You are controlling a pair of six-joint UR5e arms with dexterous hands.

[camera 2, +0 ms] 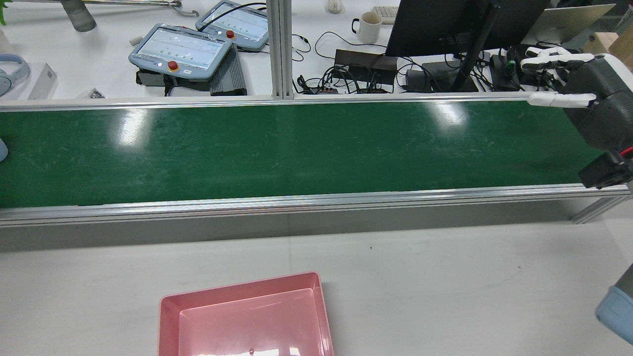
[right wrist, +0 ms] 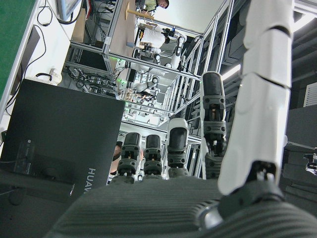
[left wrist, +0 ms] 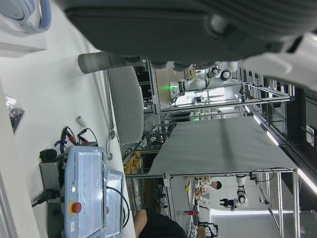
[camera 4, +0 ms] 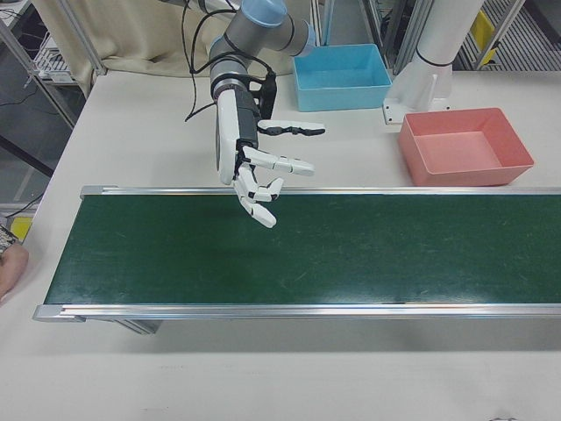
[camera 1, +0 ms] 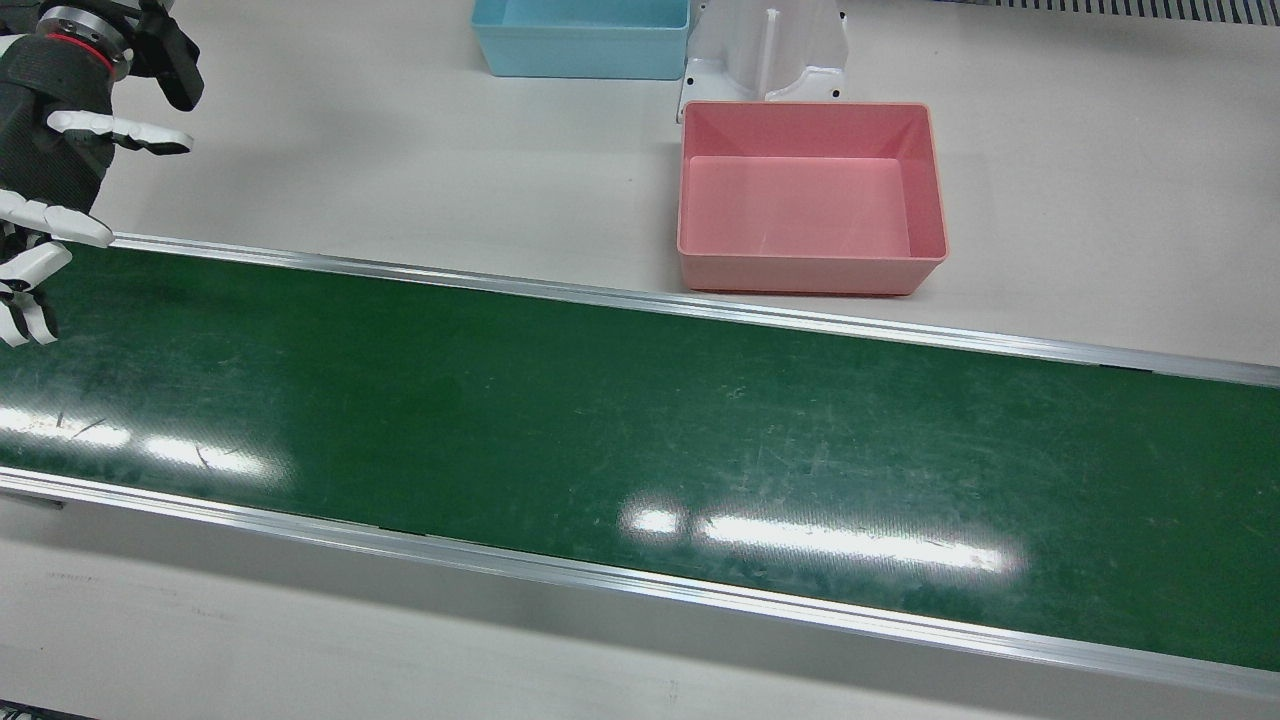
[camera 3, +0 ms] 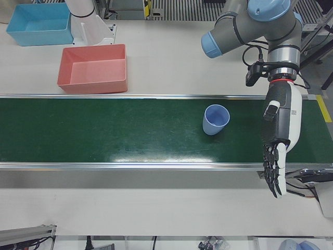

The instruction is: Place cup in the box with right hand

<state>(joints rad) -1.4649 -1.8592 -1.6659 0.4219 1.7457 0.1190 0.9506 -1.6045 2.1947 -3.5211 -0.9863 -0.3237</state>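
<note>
At the left edge of the front view, the right hand (camera 1: 45,190) is seen over the far rail of the green conveyor belt (camera 1: 600,430), its fingers spread wide and nothing held. In the right-front view the same hand (camera 4: 250,167) is shown at the upper left of the belt, fingers splayed toward the frame's right. Toward the centre right of the front view, the pink box (camera 1: 810,200) is set on the white tabletop (camera 1: 400,180) just beyond the belt's rail, with a blue box (camera 1: 580,40) at the top edge behind it; both are seen empty. In the left-front view the blue cup (camera 3: 215,119) is found upright on the belt, right of centre and well apart from the pink box at the upper left. At the right of that frame the left hand (camera 3: 280,140) is held nearly level over the belt's near rail, open and empty, near the cup but not touching it.
</note>
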